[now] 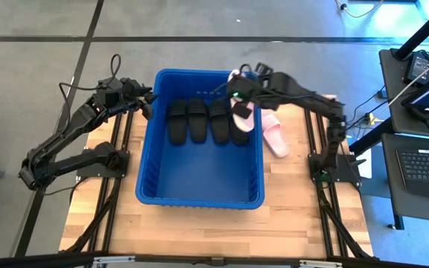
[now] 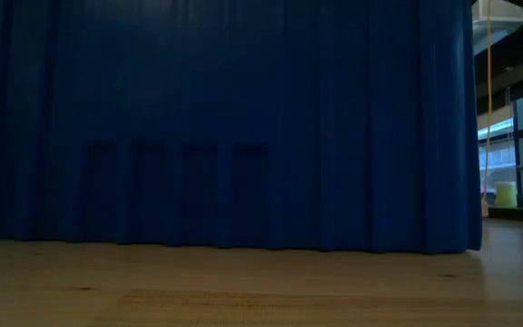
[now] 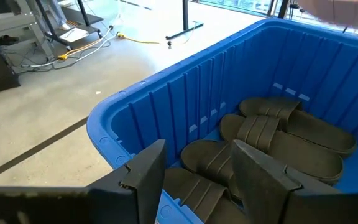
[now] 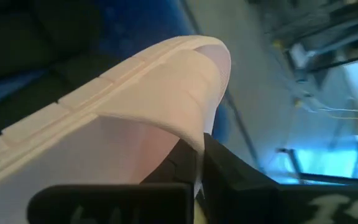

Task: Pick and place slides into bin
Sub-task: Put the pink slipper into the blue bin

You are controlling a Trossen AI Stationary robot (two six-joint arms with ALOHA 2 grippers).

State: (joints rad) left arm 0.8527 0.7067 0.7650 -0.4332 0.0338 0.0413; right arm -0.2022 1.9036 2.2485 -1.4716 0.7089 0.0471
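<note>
Reading from left to right in your overhead view: your left arm bends in from the table's left edge, and its left gripper (image 1: 147, 100) hovers beside the far-left corner of the bin (image 1: 147, 160); in its own wrist view the two dark fingers (image 3: 146, 180) stand spread apart with nothing between them, touching nothing, looking over the blue rim at the sandals inside. The bin, a deep ribbed blue tub, sits at the middle of the wooden table (image 1: 289, 216) and fills nearly the whole low view with its side wall. Inside it, you see four black slides (image 1: 207, 120) lying side by side in a row on the floor of the tub, toward its far end, straps up. Next, at the bin's far-right corner, your right gripper (image 1: 238, 98) is above the rim, its fingers pressed together on a pale pink slide (image 1: 243, 112), which hangs from the grip over the right-hand end of the black row; the right wrist view shows the dark fingers (image 4: 219, 163) pinching the edge of that sandal's curved strap (image 4: 179, 81). Farthest right, a second pink slide (image 1: 275, 136) lies flat on the table just beside the bin's right wall, outside the tub, under your right arm's forearm.
</note>
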